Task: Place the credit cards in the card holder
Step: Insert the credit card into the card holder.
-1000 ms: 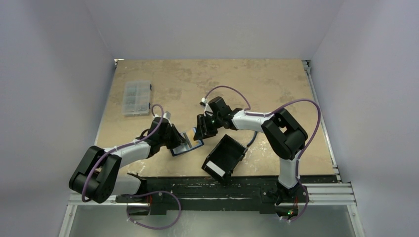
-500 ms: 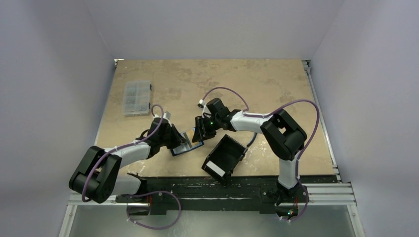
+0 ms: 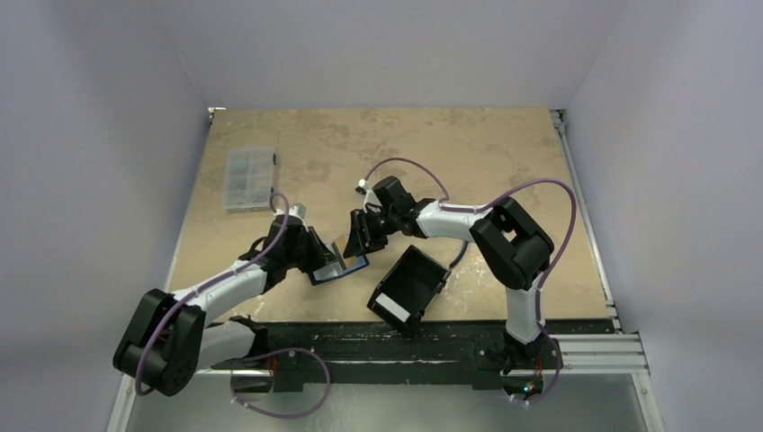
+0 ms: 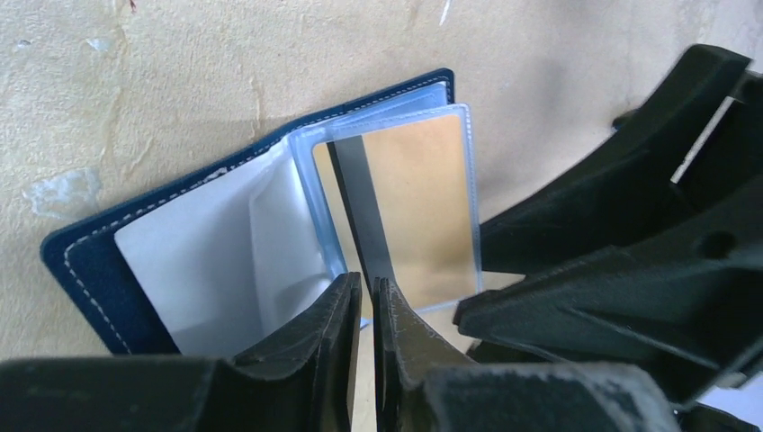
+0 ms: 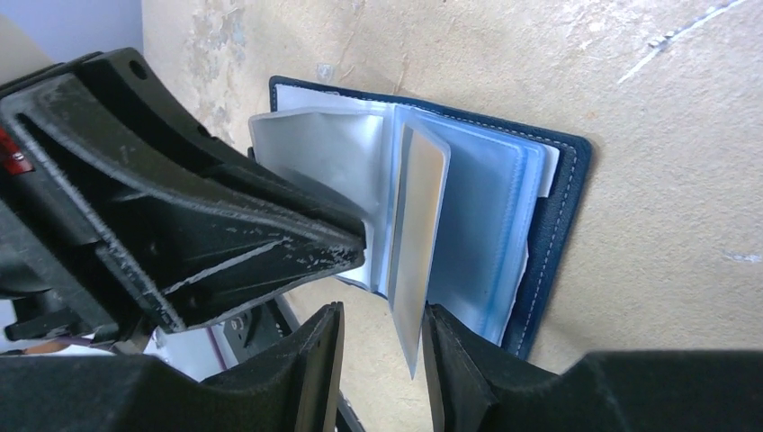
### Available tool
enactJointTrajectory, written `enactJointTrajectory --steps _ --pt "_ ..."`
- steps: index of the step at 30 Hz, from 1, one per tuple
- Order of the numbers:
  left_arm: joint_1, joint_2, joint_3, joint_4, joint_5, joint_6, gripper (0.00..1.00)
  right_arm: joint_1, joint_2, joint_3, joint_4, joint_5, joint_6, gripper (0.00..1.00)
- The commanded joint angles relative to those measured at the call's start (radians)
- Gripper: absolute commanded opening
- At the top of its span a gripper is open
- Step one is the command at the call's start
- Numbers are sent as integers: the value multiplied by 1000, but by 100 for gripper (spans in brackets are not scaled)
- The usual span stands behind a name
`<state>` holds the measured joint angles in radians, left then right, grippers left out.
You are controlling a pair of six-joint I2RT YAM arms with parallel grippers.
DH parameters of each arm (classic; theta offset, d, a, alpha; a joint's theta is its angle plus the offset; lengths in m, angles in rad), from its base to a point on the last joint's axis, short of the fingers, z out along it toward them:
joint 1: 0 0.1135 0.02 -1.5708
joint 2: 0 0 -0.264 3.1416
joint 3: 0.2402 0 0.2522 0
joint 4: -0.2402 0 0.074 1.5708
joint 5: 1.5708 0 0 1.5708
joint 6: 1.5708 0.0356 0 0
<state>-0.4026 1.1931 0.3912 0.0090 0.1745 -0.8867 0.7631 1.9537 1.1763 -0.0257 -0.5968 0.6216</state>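
The card holder [image 3: 340,267] lies open on the worktop [image 3: 504,153], just left of the black tray [image 3: 409,286], with a gold card [image 4: 423,207] inside its raised clear sleeve [image 5: 418,225]. The left gripper [image 4: 367,292] has its fingers a slit apart at the sleeve's edge; whether they pinch it cannot be told. The right gripper [image 5: 384,315] has open fingers straddling the sleeve. The left should back straight out without dragging the card.

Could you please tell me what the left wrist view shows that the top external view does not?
Only the left wrist view: the clear sleeve around the gold card. Only the top external view: the black tray and the clear compartment box. Both: the gold card with a dark stripe, and the open card holder with the left claw and right claw at it.
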Motion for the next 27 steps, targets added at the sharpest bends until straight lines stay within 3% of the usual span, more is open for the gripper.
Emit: enactJointTrajectory --steps 1,8,16,21,27 --pt "-5 -88 54 -77 0 3 16 11 9 52 50 -44 16 44" --pt "-4 -276 153 -297 -59 27 18 56 38 111 27 -51 13 45" --pt "-4 -470 409 -713 -383 102 27 142 100 185 33 -17 41 49" --pt "-4 -488 497 -766 -425 130 28 171 145 217 46 -32 52 50" --pt "-4 -470 454 -709 -349 112 28 165 91 193 27 -26 24 52"
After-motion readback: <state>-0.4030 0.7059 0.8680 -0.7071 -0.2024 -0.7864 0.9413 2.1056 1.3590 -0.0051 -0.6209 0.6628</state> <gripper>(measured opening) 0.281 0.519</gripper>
